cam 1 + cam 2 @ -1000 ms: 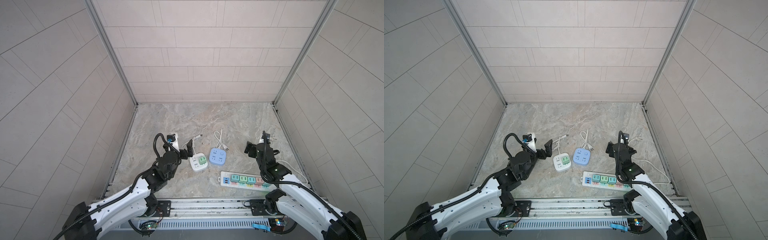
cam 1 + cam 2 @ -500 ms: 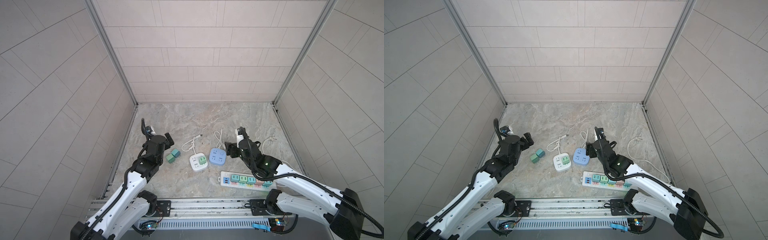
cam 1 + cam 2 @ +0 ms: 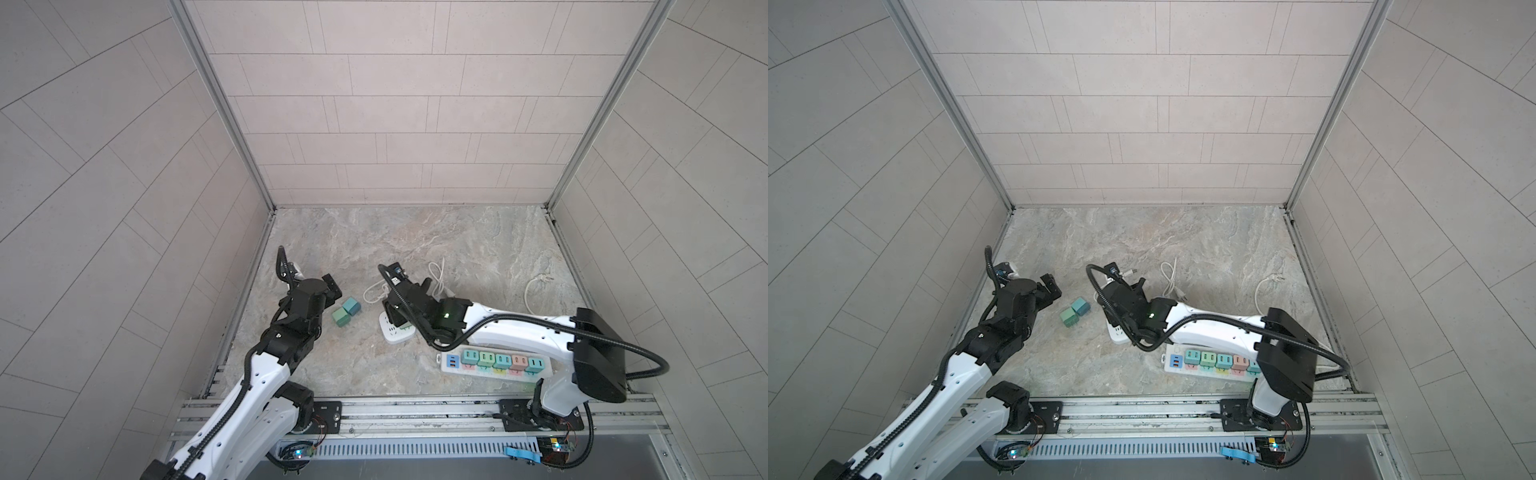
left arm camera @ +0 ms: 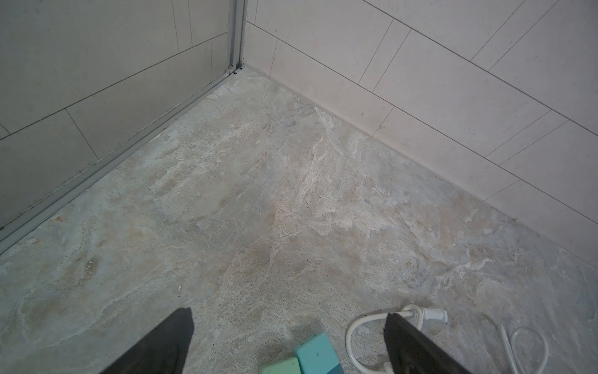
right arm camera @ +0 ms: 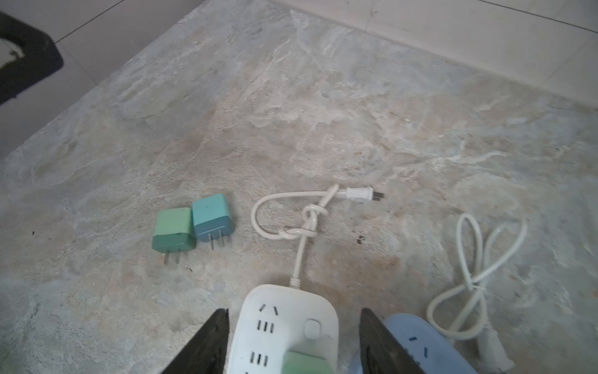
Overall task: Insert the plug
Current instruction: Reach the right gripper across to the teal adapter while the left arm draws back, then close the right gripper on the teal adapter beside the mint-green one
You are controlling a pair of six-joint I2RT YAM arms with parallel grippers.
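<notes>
- Worktop [image 3: 415, 249]: stone-patterned, walled on three sides; carries every item below.
- Long strip [image 3: 444, 362]: lies near the front edge on the right arm's side. Five plugs [image 3: 503, 360] are seated in a row, and every mains slot that shows is filled. Judged finished.
- White socket [image 5: 284, 320]: holds one seated green plug [image 5: 305, 362], and its other slots show bare (room for more, by the look of it). Judged the likely home for what remains.
- Blue socket [image 5: 417, 343]: just beside the white socket; nothing is plugged into the part that shows.
- Right pincer [image 5: 293, 310]: jaws parted and straddling the white socket, one finger on each flank. A strip of worktop shows on at least one side, so no firm clamp is evident. It carries no plug.
- Left pincer [image 4: 288, 313]: spread wide, empty, low over the worktop.
- Loose teal plug [image 5: 212, 215] and loose green plug [image 5: 173, 228]: touching side by side, lying flat with prongs level with the worktop. Neither is held or inserted. Work left: two pickups, two insertions.
- Position of the loose pair: in both top views it lies between the two pincers, just beside the left pincer and apart from the right. In the left wrist view it sits between the spread fingers, cut off by the frame's edge.
</notes>
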